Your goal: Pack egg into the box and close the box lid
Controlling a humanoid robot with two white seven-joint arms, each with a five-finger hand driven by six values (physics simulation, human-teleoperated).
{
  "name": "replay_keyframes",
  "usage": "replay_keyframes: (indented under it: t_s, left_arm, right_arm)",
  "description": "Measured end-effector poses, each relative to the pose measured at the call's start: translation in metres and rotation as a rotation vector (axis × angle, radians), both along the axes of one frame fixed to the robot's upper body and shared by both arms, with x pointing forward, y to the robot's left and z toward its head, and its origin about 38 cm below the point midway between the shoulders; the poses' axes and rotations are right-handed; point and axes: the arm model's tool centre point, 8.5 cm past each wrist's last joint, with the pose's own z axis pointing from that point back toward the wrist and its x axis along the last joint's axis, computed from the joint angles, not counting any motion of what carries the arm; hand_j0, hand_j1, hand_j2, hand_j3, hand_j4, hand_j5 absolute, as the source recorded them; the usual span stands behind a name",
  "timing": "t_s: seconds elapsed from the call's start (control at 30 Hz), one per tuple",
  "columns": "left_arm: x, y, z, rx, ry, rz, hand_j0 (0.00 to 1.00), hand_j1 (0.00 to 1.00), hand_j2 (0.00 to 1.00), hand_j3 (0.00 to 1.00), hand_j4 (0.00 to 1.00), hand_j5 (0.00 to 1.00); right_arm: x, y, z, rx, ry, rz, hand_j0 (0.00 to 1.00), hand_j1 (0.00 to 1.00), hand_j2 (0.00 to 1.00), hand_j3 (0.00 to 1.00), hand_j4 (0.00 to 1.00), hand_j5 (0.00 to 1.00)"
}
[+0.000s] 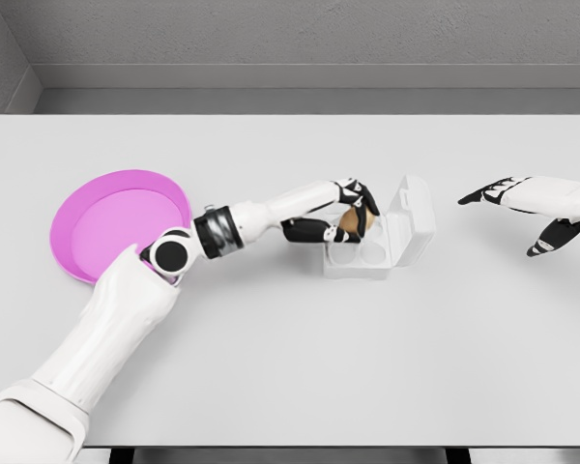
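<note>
White tabletop fills most of the head view, with a grey wall at the far edge. Toward the left lies a round pink plate, its near right rim hidden behind the left arm's elbow joint.

That left arm enters at the lower left and stretches across to the right, ending in the left hand just over the left side of the box. Its black-tipped fingers curl down around a brown egg, with the thumb coming in from the near left side, so the egg is pinched between thumb and fingers. Most of the egg shows, with a finger crossing its right part. The egg sits at the far left corner of the box base, right above or partly within a cup there; whether it already rests on the tray cannot be told.

The box is a small white carton near the table's middle, with round cups visible in its base. Its lid stands open, tilted up and leaning away to the right.

Well to the right, apart from the box, the right hand hovers over the table with fingers spread and relaxed, holding nothing.
</note>
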Motion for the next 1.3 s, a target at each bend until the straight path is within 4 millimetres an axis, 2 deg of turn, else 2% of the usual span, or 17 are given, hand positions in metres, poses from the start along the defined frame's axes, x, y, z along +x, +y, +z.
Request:
replay_keyframes:
  t_s: [0.3, 0.53, 1.3]
  left_arm:
    - [-0.001, 0.004, -0.003, -0.094, 0.067, 0.016, 0.26, 0.26, 0.26, 0.26, 0.26, 0.26]
    - [-0.003, 0.007, -0.017, -0.090, 0.110, 0.031, 0.26, 0.26, 0.26, 0.26, 0.26, 0.26]
    - [-0.005, 0.004, -0.024, -0.088, 0.131, 0.028, 0.26, 0.26, 0.26, 0.26, 0.26, 0.26]
  right_arm:
    - [0.000, 0.000, 0.001, -0.001, -0.001, 0.001, 1.00, 1.00, 1.00, 1.00, 1.00, 1.00]
    - [0.000, 0.000, 0.000, -0.001, 0.001, 0.001, 1.00, 1.00, 1.00, 1.00, 1.00, 1.00]
    - [-0.001, 0.002, -0.002, -0.002, 0.007, 0.007, 1.00, 1.00, 1.00, 1.00, 1.00, 1.00]
